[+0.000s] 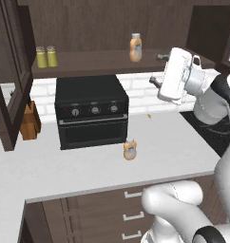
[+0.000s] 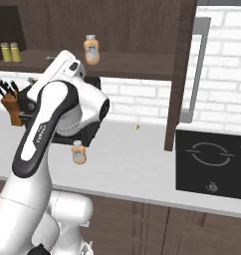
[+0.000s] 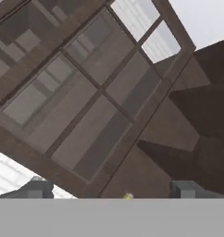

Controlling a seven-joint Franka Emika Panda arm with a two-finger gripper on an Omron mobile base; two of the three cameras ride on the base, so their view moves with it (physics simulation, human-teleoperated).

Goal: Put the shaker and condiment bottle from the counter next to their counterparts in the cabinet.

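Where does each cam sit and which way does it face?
Left base view: behind the arm's left, looking forward-down at the counter, oven and cabinet; arm rises lower right.
Right base view: behind its right, same counter, plus cooktop; arm rises lower left.
Hand view: on the hand, looking along the open gripper at a glazed cabinet door; fingertips at bottom.
Both base views share the orange bottle on the counter.

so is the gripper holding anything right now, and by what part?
Nothing held. The gripper is open with nothing between its fingertips, facing the cabinet door.
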